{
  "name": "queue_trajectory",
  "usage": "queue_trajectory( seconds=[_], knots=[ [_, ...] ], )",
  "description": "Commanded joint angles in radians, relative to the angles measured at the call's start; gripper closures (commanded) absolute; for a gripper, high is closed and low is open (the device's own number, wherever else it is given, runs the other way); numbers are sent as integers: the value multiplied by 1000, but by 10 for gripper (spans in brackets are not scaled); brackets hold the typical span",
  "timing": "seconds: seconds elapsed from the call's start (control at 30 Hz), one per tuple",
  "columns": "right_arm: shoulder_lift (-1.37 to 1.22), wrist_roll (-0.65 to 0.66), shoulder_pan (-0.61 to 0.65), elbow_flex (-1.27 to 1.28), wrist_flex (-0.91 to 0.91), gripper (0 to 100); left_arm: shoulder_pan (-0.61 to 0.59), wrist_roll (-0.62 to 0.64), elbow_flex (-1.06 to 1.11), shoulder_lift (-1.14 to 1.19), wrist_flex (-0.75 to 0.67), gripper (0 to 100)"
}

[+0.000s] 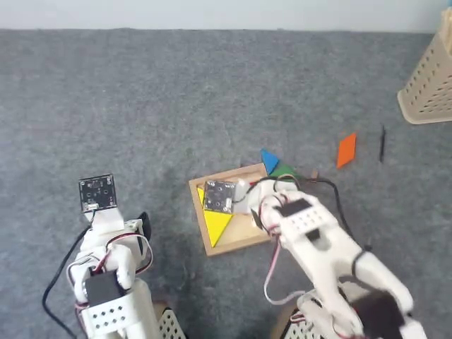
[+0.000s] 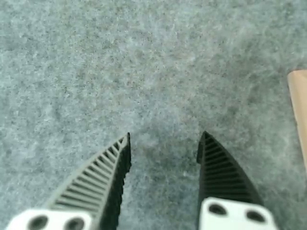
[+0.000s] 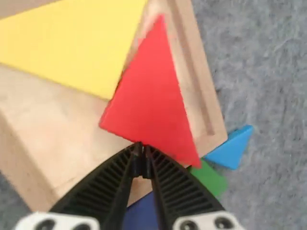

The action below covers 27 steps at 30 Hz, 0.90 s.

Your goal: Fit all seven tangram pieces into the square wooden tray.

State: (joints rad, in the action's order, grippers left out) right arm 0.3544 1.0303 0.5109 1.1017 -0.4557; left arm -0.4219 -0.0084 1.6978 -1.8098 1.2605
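My right gripper (image 3: pixel 143 152) is shut on one edge of a red triangle (image 3: pixel 148 105). The triangle hangs tilted over the wooden tray (image 3: pixel 204 103), overlapping a large yellow triangle (image 3: pixel 72 43) that lies inside. In the high view the right arm (image 1: pixel 304 220) reaches over the tray (image 1: pixel 236 244) and the yellow triangle (image 1: pixel 215 220). A light blue triangle (image 1: pixel 269 158) and a green piece (image 1: pixel 285 169) lie just outside the tray's far corner. An orange parallelogram (image 1: pixel 346 150) lies further right. My left gripper (image 2: pixel 165 136) is open above bare carpet, left of the tray.
A dark blue piece (image 3: pixel 139 215) shows beneath my right fingers. A beige slatted basket (image 1: pixel 431 78) stands at the far right, with a thin black stick (image 1: pixel 382 143) near the orange piece. The tray's edge (image 2: pixel 300 110) shows in the left wrist view. Grey carpet covers the table.
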Motion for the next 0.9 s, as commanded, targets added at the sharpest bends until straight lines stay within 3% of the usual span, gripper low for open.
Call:
queue_trajectory(
  seconds=[0.0, 0.33, 0.47, 0.7, 0.87],
  knots=[
    [-140, -9, -13, -135, 18, 991, 3, -5, -13, -15, 5, 784],
    [-232, -34, 15, -193, 18, 991, 3, -5, -13, -15, 5, 784],
    [-209, -245, -18, -249, 18, 991, 3, -5, -13, -15, 5, 784],
    [-53, -669, -193, -285, 10, 991, 3, -5, -13, -15, 5, 784],
    [-12, -753, -323, -287, 7, 989, 3, -5, -13, -15, 5, 784]
  ],
)
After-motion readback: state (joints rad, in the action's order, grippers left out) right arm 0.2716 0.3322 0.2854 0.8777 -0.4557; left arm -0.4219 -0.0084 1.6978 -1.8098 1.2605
